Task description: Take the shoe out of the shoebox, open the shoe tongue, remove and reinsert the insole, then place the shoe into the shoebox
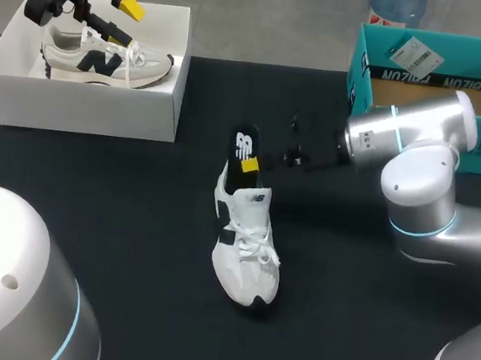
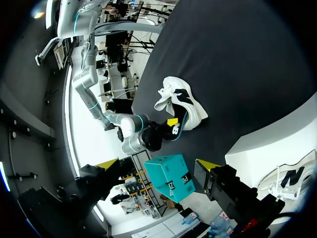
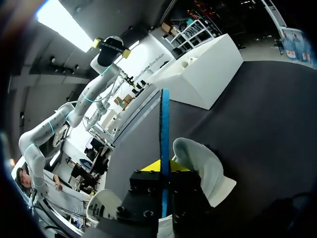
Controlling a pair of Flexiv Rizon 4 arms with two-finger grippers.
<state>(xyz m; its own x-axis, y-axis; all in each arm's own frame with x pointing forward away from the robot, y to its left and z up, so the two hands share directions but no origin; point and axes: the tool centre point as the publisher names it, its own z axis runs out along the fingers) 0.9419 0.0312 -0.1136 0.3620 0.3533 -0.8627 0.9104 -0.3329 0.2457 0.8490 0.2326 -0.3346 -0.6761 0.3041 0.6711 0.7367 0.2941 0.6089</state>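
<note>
A white shoe lies on the black table, toe toward me. Its dark insole stands up out of the heel opening. My right gripper comes in from the right and is shut on the insole near its lower part. In the right wrist view the insole shows edge-on as a thin blue strip between the fingers, with the shoe's heel just beside them. My left gripper hangs open over the white shoebox, which holds a second shoe. The left wrist view shows the table shoe far ahead.
A teal cardboard box stands at the back right of the table, behind my right arm. The white shoebox sits at the back left corner. Black cloth covers the table around the shoe.
</note>
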